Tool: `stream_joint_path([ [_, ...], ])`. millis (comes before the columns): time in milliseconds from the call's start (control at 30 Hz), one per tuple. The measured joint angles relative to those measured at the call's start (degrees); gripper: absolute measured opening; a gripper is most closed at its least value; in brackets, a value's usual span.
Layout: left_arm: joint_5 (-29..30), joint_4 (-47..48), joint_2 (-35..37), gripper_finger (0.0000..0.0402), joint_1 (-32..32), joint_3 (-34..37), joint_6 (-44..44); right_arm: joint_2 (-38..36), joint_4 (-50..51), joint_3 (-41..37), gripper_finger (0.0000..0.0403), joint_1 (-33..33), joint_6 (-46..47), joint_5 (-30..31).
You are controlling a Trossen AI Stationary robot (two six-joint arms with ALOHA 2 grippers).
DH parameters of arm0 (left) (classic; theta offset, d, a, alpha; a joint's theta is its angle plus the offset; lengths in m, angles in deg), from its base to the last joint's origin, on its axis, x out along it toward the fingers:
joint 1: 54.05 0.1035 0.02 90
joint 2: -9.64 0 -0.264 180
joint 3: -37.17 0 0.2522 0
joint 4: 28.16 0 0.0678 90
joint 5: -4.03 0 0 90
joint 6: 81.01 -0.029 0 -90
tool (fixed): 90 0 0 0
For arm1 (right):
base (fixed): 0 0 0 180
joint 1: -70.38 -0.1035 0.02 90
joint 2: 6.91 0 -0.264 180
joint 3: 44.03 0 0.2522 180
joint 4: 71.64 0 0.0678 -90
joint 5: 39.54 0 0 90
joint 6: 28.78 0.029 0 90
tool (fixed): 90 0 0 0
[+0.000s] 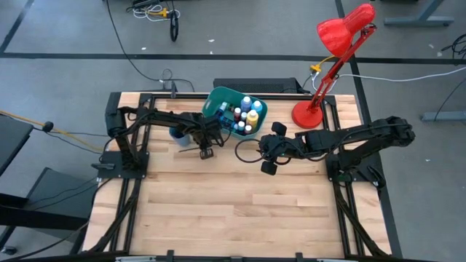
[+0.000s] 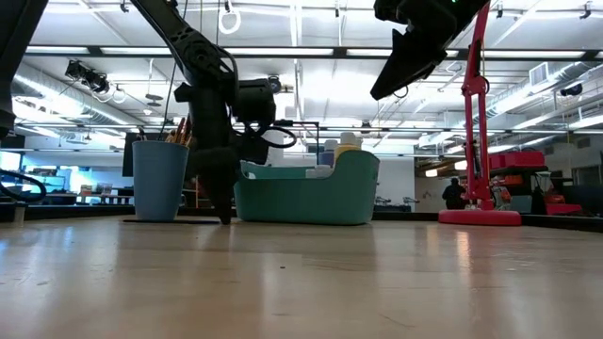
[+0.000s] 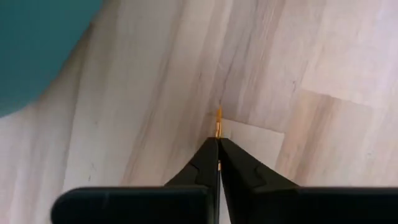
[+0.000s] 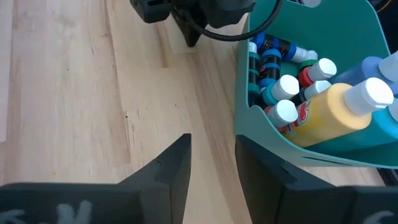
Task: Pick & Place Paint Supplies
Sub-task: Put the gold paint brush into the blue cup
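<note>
The left tool (image 3: 218,163) is seen pressed down at the table (image 1: 240,211), its fingers clamped together on a thin brush (image 3: 218,122), whose gold tip pokes out past them; just beside it a teal bin (image 1: 222,102) is filled with paint bottles (image 1: 251,116); a blue cup (image 2: 159,179) stands behind; the right tool (image 4: 211,163) is held above the table near the bin, fingers apart, empty.
</note>
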Motion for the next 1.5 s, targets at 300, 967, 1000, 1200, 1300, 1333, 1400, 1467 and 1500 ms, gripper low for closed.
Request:
stream_joint_path([
  [300,-2.04,4.27,0.47,0.0006,-3.81,-5.4,5.41,0.0,0.02,0.0,0.0127,0.0,0.19,-0.02],
  [967,7.31,15.4,14.08,0.0002,-13.04,-15.09,7.66,0.0,-0.87,-1.05,0.0127,0.0,-0.69,-1.54],
  [1000,7.75,16.41,16.62,0.0002,-13.01,-15.09,8.47,0.0,-1.26,-1.62,0.0127,0.0,-0.67,-1.57],
  [1200,10.73,16.85,32.62,0.0001,-13.66,-15.09,11.53,0.0,-1.08,-3.56,0.0127,0.0,-0.68,-1.68],
  [1300,18.71,16.83,38.61,0.0001,-14.87,-14.84,11.27,0.0,-1.89,-3.56,0.0127,0.0,-0.5,-1.68],
  [1333,21.86,16.41,40.44,0.0001,-15.25,-14.19,11.25,0.0,-2.3,-3.56,0.0127,0.0,-0.27,-1.68],
  [1400,28.88,13.7,43.77,0.0001,-15.78,-11.56,11.61,0.0,-3.17,-3.56,0.0127,0.0,-0.2,-1.68],
  [1467,34.81,9.84,46.76,0.0001,-15.91,-7.55,12.32,0.0,-3.49,-3.56,0.0127,0.0,-0.24,-1.67],
  [1500,37.65,7.19,47.98,0.0001,-15.91,-5.03,12.49,0.0,-3.53,-3.56,0.0127,0.0,-0.24,-1.66],
])
